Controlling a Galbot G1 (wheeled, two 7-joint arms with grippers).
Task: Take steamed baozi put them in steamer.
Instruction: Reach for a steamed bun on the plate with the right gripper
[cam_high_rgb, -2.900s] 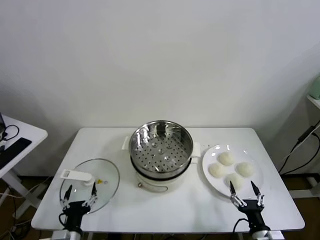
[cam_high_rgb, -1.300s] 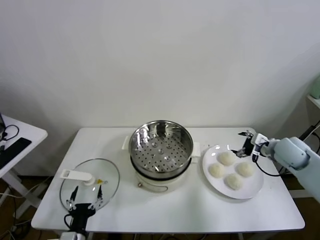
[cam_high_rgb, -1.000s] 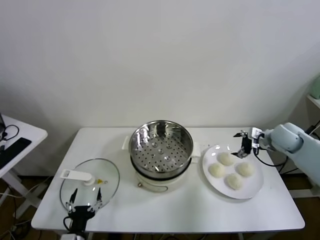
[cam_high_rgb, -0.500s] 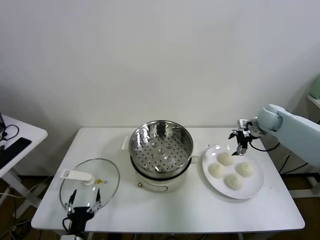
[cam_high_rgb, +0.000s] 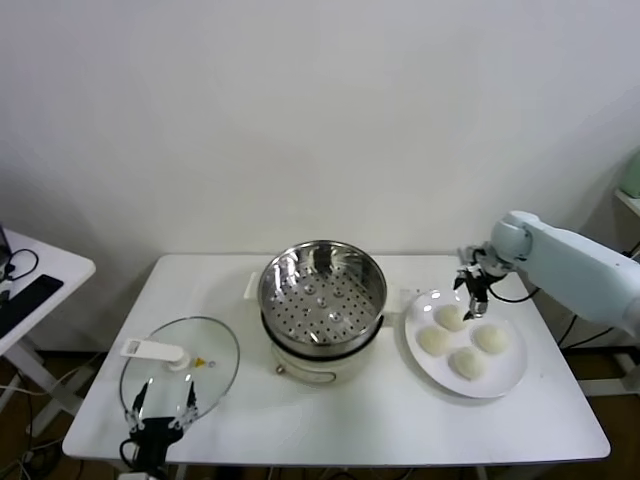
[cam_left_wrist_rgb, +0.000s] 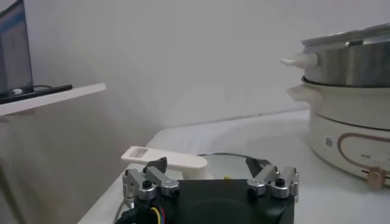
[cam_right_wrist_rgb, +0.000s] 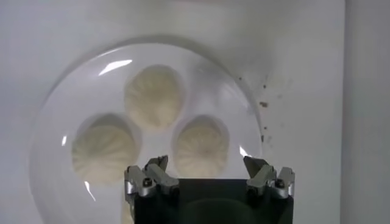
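Four cream-white baozi lie on a white plate (cam_high_rgb: 511, 377) at the table's right: one far (cam_high_rgb: 451, 317), one left (cam_high_rgb: 433, 341), one right (cam_high_rgb: 489, 338), one near (cam_high_rgb: 467, 362). The steel steamer (cam_high_rgb: 322, 290) stands empty on its cream pot base (cam_high_rgb: 318, 362) at the table's middle. My right gripper (cam_high_rgb: 470, 297) is open and empty. It hangs just above the plate's far edge, pointing down. In the right wrist view my right gripper (cam_right_wrist_rgb: 206, 163) hovers with three buns (cam_right_wrist_rgb: 154, 97) (cam_right_wrist_rgb: 105, 154) ahead. My left gripper (cam_high_rgb: 160, 411) is open and parked at the front left edge.
A round glass lid (cam_high_rgb: 200, 385) with a white handle (cam_high_rgb: 153, 350) lies flat at the table's front left, under the left gripper (cam_left_wrist_rgb: 206, 164). The lid handle (cam_left_wrist_rgb: 164, 159) and the pot base (cam_left_wrist_rgb: 347, 146) show in the left wrist view. A side table (cam_high_rgb: 40, 275) stands far left.
My right arm came from the front table edge, swung over the plate's far right side, then moved left and turned its gripper down by the far bun. The left gripper sank slightly.
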